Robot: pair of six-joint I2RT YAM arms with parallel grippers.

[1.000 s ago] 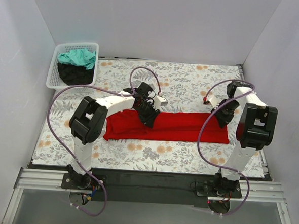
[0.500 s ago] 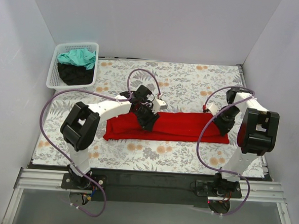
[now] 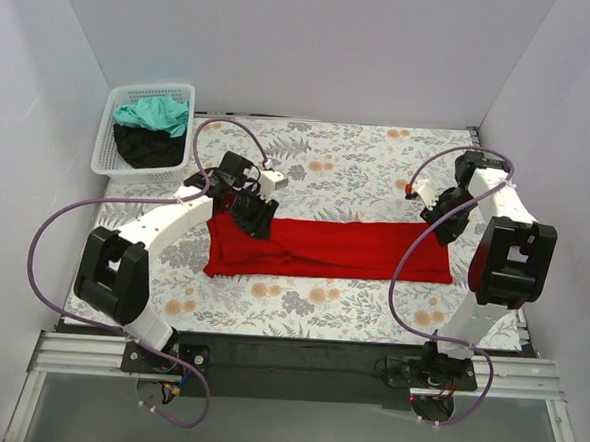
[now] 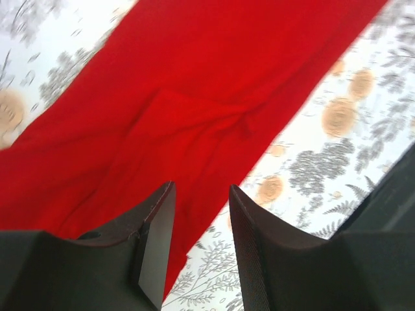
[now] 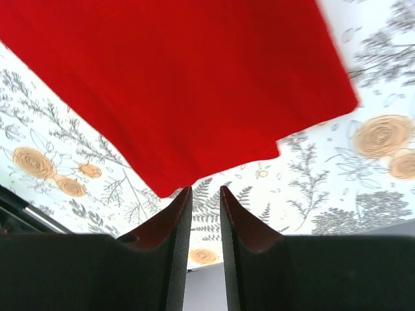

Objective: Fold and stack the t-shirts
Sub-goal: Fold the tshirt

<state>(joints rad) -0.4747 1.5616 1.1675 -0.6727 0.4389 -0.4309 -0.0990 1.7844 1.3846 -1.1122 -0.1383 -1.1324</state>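
Observation:
A bright red t-shirt [image 3: 343,249] lies folded into a long strip across the floral tablecloth. My left gripper [image 3: 255,217] is over the strip's left end, near its far edge. In the left wrist view [image 4: 201,194] its jaws are open and empty, with the red cloth [image 4: 181,84] below them. My right gripper [image 3: 442,230] is at the strip's right end. In the right wrist view [image 5: 205,194] its jaws stand a narrow gap apart and hold nothing, just off a corner of the red cloth [image 5: 175,78]. A teal shirt [image 3: 153,112] and a black shirt [image 3: 147,147] lie in the basket.
A white lattice basket [image 3: 107,149] stands at the far left corner of the table. White walls close in the left, back and right sides. Purple cables loop from both arms over the table.
My left gripper has moved from the middle of the red strip to its left end, its arm swinging left. My right gripper has risen slightly at the right end.

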